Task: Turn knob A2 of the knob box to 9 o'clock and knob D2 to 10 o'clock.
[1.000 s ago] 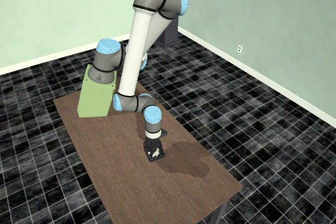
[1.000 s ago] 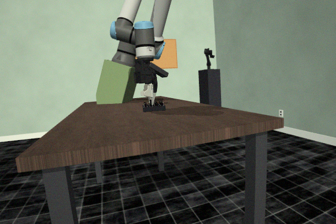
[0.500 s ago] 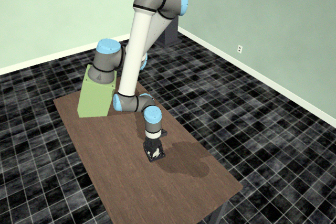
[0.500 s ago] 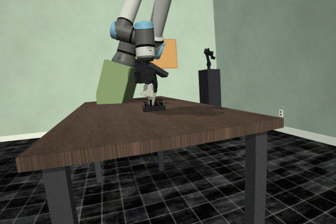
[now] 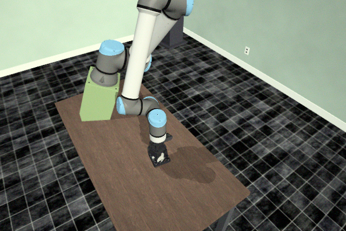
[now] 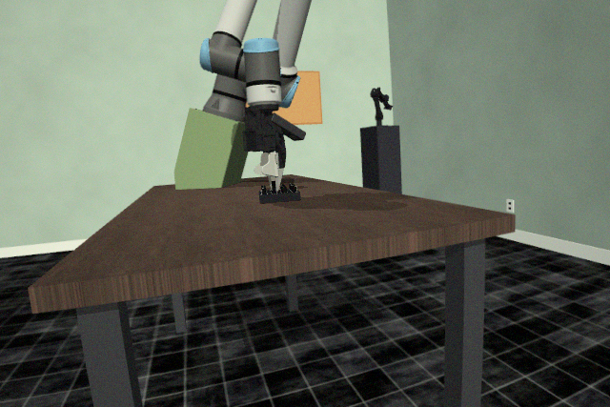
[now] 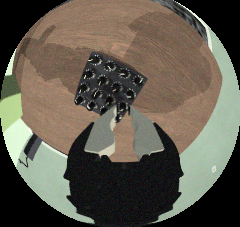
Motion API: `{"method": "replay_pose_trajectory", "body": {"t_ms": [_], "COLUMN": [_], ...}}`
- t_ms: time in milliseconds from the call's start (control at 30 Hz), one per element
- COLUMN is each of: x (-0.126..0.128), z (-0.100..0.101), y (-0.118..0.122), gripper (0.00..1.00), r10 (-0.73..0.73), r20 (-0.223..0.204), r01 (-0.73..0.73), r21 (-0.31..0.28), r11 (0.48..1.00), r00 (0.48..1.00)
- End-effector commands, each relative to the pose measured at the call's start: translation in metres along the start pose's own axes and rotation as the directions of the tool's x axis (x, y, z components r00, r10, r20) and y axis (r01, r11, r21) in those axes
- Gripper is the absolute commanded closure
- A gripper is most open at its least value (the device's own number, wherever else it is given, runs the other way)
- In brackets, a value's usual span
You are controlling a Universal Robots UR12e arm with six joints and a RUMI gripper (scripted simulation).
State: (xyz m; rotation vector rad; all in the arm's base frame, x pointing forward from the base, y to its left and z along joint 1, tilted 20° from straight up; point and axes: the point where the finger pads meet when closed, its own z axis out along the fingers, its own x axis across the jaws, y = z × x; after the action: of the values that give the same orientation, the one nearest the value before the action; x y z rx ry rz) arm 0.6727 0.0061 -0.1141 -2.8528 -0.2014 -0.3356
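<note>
The black knob box (image 5: 162,163) (image 6: 279,196) (image 7: 93,84) lies on the table, its knobs in a four-by-four grid with white marks. My gripper (image 6: 276,188) (image 7: 122,106) points down at the box, its pale fingertips low among the knobs. The fingers stand slightly open, a narrow gap apart, on either side of a knob (image 7: 123,107) in an outer line, second from the corner nearest my gripper body. The socket is not visible, so I cannot tell which row this is. The pointers are too small to read surely. In the top view the gripper hides much of the box.
Neighbouring knobs stand close around the fingertips. The brown table (image 5: 120,150) (image 6: 207,225) carries the arm's green base block (image 5: 97,102) (image 6: 207,151) at its far end. A dark pedestal (image 6: 381,156) stands beyond the table.
</note>
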Motion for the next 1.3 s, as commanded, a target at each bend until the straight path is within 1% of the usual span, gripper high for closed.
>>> {"method": "replay_pose_trajectory", "body": {"t_ms": [0, 133, 367, 633, 1067, 1100, 1267], "x": [0.001, 0.001, 0.001, 0.001, 0.001, 0.001, 0.001], "z": [-0.003, -0.011, -0.030, -0.038, -0.038, -0.038, -0.044], "y": [0.000, 0.000, 0.000, 0.000, 0.000, 0.000, 0.000], "gripper": [0.89, 0.89, 0.89, 0.89, 0.89, 0.00, 0.00], "r10": [0.000, 0.000, 0.000, 0.000, 0.000, 0.000, 0.000], "r20": [-0.001, -0.001, -0.001, -0.001, -0.001, -0.001, -0.001], "r01": [0.000, 0.000, 0.000, 0.000, 0.000, 0.000, 0.000], "r21": [-0.001, -0.001, -0.001, -0.001, -0.001, -0.001, -0.001], "r11": [1.000, 1.000, 1.000, 1.000, 1.000, 1.000, 1.000], "r00": [1.000, 1.000, 1.000, 1.000, 1.000, 1.000, 1.000]}}
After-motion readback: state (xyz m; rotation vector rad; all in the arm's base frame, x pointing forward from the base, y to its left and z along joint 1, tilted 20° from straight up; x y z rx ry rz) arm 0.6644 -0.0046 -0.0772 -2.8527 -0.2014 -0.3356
